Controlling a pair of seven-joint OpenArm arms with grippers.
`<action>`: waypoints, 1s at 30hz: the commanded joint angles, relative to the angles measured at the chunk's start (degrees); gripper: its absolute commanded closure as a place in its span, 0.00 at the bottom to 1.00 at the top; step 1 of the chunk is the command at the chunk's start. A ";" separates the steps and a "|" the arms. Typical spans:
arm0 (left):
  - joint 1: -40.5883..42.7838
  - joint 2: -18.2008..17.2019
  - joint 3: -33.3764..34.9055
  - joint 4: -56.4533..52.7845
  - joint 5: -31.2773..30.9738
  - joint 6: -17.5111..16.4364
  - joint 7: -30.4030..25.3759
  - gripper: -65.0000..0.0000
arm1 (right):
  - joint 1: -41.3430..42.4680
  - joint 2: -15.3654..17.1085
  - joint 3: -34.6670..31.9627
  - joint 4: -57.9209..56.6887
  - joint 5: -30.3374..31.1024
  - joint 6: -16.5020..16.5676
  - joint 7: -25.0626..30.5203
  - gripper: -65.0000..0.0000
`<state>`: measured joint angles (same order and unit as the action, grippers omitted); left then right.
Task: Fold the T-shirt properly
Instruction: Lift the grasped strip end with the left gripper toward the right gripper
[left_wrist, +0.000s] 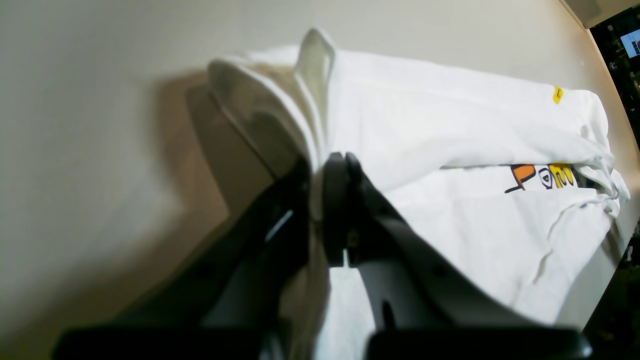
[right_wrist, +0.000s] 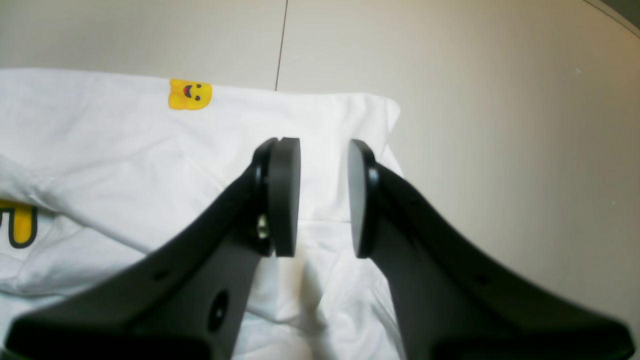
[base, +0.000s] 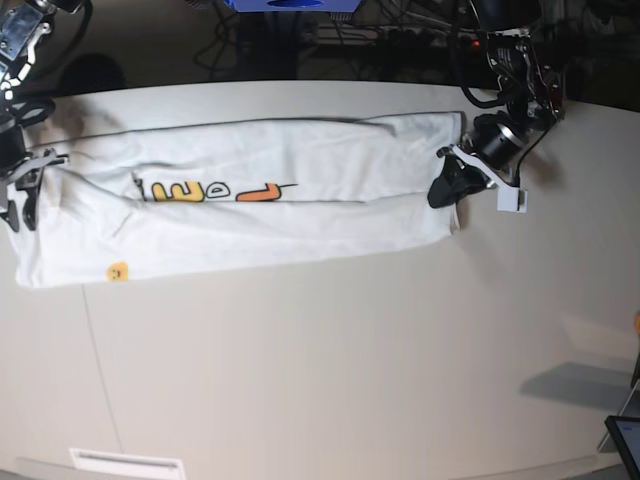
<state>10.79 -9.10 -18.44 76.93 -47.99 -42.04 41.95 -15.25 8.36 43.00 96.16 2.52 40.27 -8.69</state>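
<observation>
left gripper (left_wrist: 327, 200): clamped on a bunched white edge of the T-shirt (base: 260, 200); cloth ran up between the black pads and stood in a raised fold above them.
left gripper, base view (base: 447, 186): sat at the shirt's end on that view's right, jaws down on the fabric.
right gripper (right_wrist: 324, 197): jaws parted with a clear gap, nothing between them; hovered over the shirt's white corner, contact with the cloth not readable.
right gripper, base view (base: 22, 190): at the shirt's opposite end, near the table's left edge.
T-shirt: lay on the table as a long band stretched between the two grippers, long edges folded in toward the middle.
print (base: 215, 190): orange and yellow letters with black outlines showed in the slot between the folded flaps.
yellow smiley mark (right_wrist: 190, 94): on the white cloth near the shirt's edge, ahead and to the side of the right gripper.
table (base: 330, 360): pale beige, matte; a thin seam line (right_wrist: 281, 45) crossed it beyond the shirt.
shadow: left gripper threw a brown shadow (left_wrist: 200, 145) onto the table beside the raised fold.
room: dark past the far table edge; cables (base: 400, 35) and a blue object (base: 290, 5) behind it; a lit screen corner (base: 627, 440) at lower right.
</observation>
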 joint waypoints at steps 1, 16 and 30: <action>0.42 -0.26 0.02 -0.22 2.32 2.04 2.57 1.00 | 0.43 1.00 0.12 0.94 0.77 -0.27 1.70 0.75; 1.48 1.06 -0.07 22.37 2.05 8.59 11.54 1.00 | 0.78 0.91 0.03 1.03 1.04 -0.27 -1.38 0.75; -5.82 10.55 5.21 26.59 2.05 16.15 23.06 1.00 | 0.52 0.91 0.38 1.03 1.04 -0.27 -1.38 0.75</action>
<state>5.58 1.32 -13.34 102.39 -44.42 -25.36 66.04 -14.83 8.36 42.89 96.16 2.55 40.27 -11.73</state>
